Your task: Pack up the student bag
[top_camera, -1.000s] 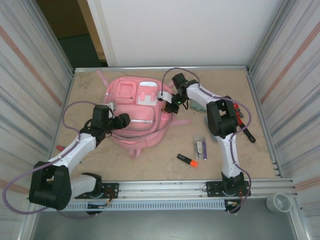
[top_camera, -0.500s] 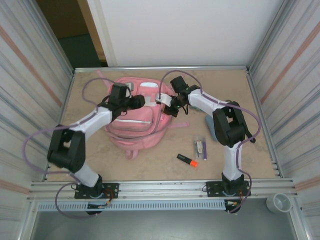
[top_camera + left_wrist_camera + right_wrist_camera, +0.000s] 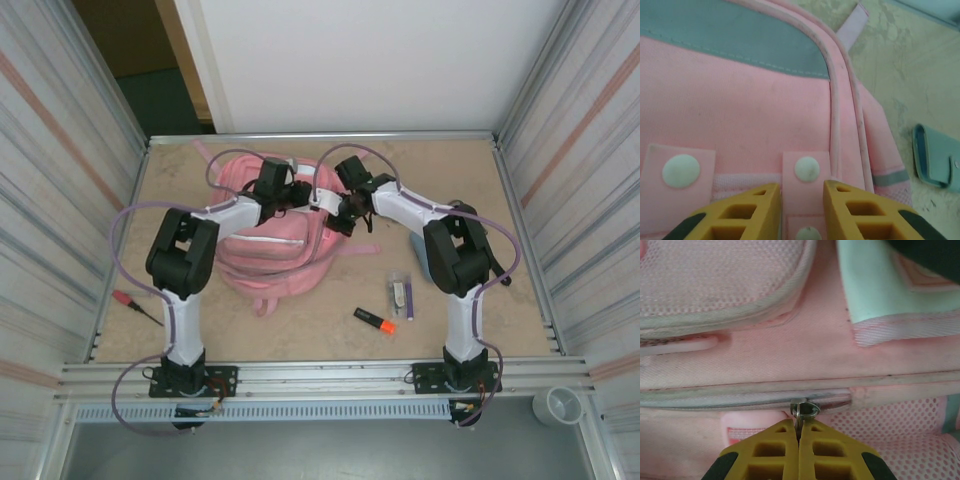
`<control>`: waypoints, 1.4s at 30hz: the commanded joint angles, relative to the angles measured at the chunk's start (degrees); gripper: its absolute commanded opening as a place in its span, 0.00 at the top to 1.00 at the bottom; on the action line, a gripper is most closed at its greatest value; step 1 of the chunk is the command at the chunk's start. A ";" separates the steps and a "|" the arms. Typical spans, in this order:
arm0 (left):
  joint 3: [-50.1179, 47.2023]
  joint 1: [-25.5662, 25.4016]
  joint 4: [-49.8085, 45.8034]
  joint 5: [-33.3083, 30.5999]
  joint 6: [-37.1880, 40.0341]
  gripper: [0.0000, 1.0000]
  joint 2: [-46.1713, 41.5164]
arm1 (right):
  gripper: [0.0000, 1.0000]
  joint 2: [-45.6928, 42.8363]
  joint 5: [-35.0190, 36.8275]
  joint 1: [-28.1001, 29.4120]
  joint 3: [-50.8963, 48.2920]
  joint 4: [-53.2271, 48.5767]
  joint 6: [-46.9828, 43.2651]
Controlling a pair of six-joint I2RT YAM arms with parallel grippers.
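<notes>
Evidently early days. Large pink fabric backpack [image 3: 270, 255] lies flat on the far-left half of the beige speckled table [image 3: 300, 335], front pockets facing up. No opening shows anywhere on it, and nothing can be seen inside. Right gripper [image 3: 799, 426] is pressed fully together on the small metal zip pull [image 3: 805, 410] at the bag's right flank, next to a mesh pocket. The zip line on either side of the slider reads as closed. Left gripper [image 3: 801, 189] is down on the bag's upper front, its fingers a narrow gap apart, astride a pink tab with white studs [image 3: 806, 169]. The cloth between them lies flat, with no pinch evident. Seen from overhead, the two arms converge over the upper part of the bag. Loose on the table: a pale blue flat case [image 3: 935, 160] just beside the bag's right edge; an orange highlighter with a black cap [image 3: 375, 321] and a small clear packet holding a purple-and-white item [image 3: 401, 296], near the bag on its near-right side; and a red-handled screwdriver [image 3: 135, 305], well apart at the left rail. Judgement: opening the bag is the step in hand and has barely begun. Left to do: draw the zip, load the loose items, close up.
</notes>
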 commanded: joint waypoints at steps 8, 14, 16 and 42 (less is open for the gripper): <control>-1.07 -0.10 -0.45 -8.46 -9.12 0.75 8.54 | 1.00 -5.55 4.25 8.28 0.61 -14.17 5.64; -1.05 -0.10 0.58 -7.92 -11.89 0.77 9.78 | 1.00 -7.98 -2.17 11.63 -3.07 -11.36 11.87; -1.02 -0.10 1.08 -7.77 -11.99 0.77 9.78 | 1.00 -9.01 -5.95 11.74 -5.88 -7.95 14.99; -29.30 2.21 -2.57 7.58 4.62 0.56 -30.36 | 1.00 -4.96 -5.58 -2.55 -0.99 -3.58 19.97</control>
